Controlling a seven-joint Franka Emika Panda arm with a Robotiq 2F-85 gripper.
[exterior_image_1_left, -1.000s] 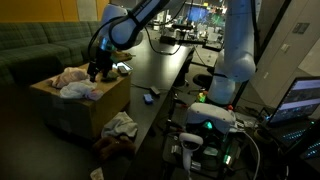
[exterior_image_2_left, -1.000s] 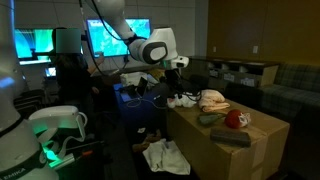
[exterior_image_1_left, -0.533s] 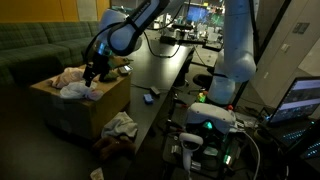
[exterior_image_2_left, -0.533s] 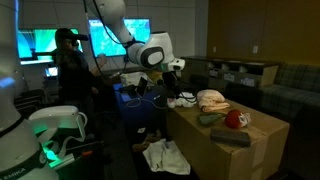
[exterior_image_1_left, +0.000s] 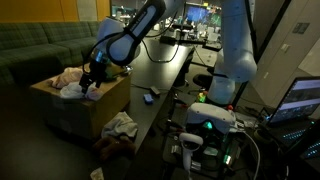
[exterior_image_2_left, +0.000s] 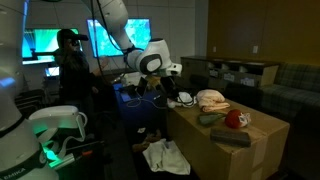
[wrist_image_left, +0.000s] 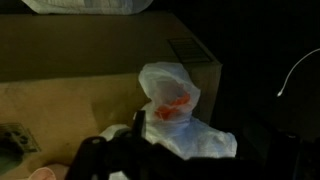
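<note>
Standing wide apart with nothing between them, the jaws of the gripper hover just above a white plastic bag. In the wrist view the dark fingers fill the lower edge, and the bag lies just ahead of them, crumpled, with something orange-red showing through its skin. The bag rests on top of a cardboard box, near the box's edge on the arm's side. Further along the box top, a pinkish cloth lies bunched just beside the bag. In an exterior view a red object sits well apart from the gripper, toward the box's far end. A crumpled cloth lies on the floor against the box's foot. A person stands behind the arm.
</note>
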